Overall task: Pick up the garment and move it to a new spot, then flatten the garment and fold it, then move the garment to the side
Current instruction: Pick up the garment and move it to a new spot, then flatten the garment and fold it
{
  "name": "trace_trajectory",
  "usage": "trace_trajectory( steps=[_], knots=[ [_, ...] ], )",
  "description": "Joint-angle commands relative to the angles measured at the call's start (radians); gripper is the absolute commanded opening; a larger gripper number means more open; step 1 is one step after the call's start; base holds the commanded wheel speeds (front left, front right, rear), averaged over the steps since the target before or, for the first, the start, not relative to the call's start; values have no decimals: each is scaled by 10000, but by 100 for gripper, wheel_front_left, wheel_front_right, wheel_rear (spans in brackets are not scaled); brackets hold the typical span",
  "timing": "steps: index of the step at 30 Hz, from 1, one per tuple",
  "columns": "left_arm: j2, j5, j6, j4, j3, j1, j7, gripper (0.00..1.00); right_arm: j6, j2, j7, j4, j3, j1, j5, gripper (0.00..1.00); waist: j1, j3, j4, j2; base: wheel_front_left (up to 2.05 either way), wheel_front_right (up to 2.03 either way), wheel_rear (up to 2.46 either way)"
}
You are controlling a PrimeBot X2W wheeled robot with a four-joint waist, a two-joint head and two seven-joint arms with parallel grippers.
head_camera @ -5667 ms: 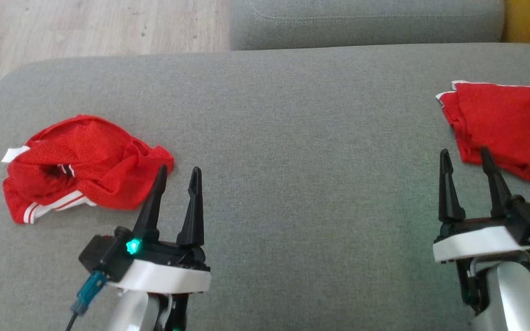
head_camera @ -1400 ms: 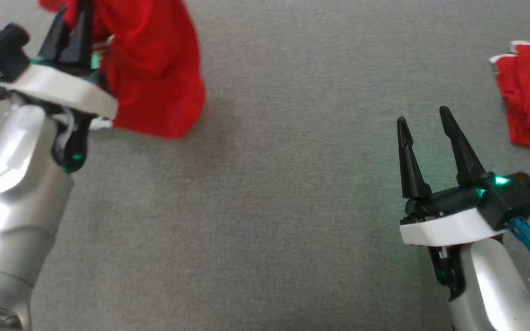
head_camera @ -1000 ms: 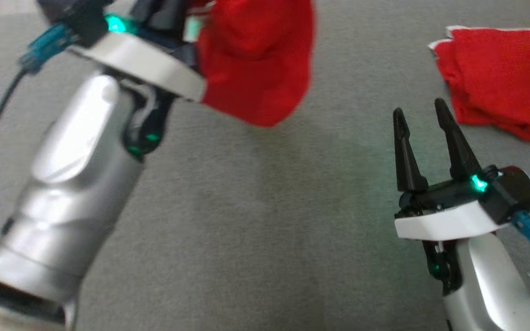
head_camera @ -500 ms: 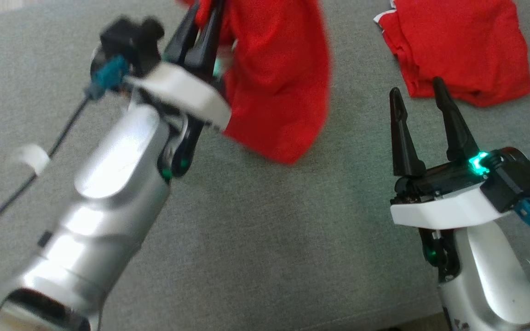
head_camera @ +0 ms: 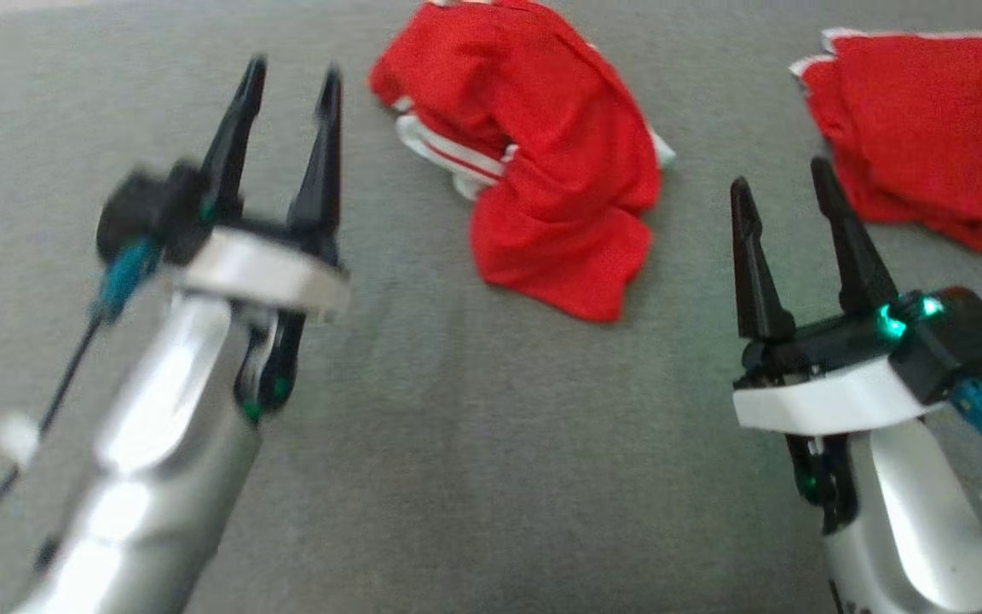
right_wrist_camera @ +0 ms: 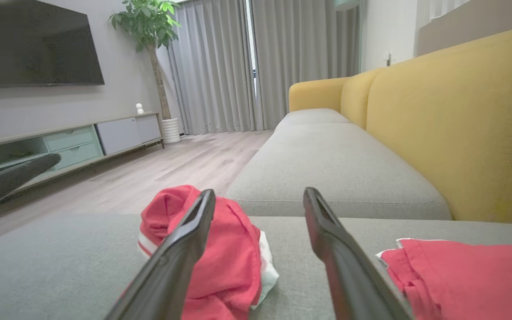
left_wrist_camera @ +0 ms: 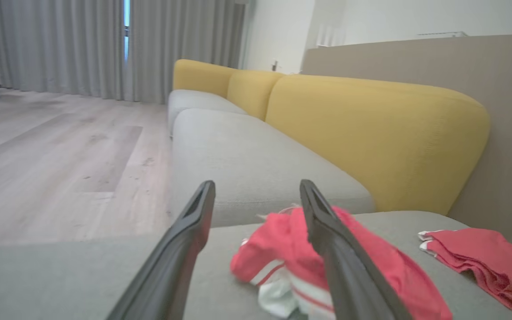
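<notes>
The garment point(head_camera: 542, 145), red with white stripes, lies crumpled on the grey sofa cushion point(head_camera: 457, 443), held by nothing. My left gripper point(head_camera: 293, 72) hovers to its left, open and empty, blurred. The left wrist view has the garment point(left_wrist_camera: 278, 244) just beyond and right of the open left gripper point(left_wrist_camera: 257, 186). My right gripper point(head_camera: 779, 175) stands open and empty to the garment's lower right. From the right wrist, the garment point(right_wrist_camera: 234, 262) sits behind the left fingertip of the right gripper point(right_wrist_camera: 259, 193).
A second red garment point(head_camera: 926, 128), folded, lies at the cushion's far right point(left_wrist_camera: 482, 253) point(right_wrist_camera: 460, 275). Yellow backrests point(left_wrist_camera: 371, 133) rise behind the seat, wooden floor point(left_wrist_camera: 60, 146) lies beyond its edge. One left finger point(right_wrist_camera: 11, 178) pokes in at the right wrist view's left.
My left gripper has opened and let go of the garment, which now rests on the cushion; the left arm has drawn back to the left. The right gripper has moved a little to the left.
</notes>
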Motion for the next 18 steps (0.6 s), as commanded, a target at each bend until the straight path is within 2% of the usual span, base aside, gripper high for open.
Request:
trace_trajectory(
  steps=[1, 5, 10, 15, 18],
  knots=[
    [373, 255, 28, -624, 607, 613, -58, 100, -9, 39, -62, -201, 118, 230, -119, 100, -1, -425, 618, 0, 0, 0, 0],
    [326, 863, 85, -1809, 1573, 2580, -60, 100, -9, 39, -62, 78, -74, 567, -241, 100, -1, -808, 1192, 0, 0, 0, 0],
    [-237, 1224, 49, -2757, 2468, 4311, -61, 100, -9, 39, -62, 460, -143, 808, -356, 100, -1, -1080, 1554, 0, 0, 0, 0],
    [-1067, 1825, -380, -3366, 3450, 5209, -61, 100, -9, 39, -62, 690, -203, 853, -357, 100, -1, -1186, 1779, 0, 0, 0, 0],
    [-1266, 2138, -622, -3354, 3589, 5221, -62, 100, -9, 39, -62, 745, -257, 814, -385, 100, -1, -1168, 1855, 0, 0, 0, 0]
  ],
)
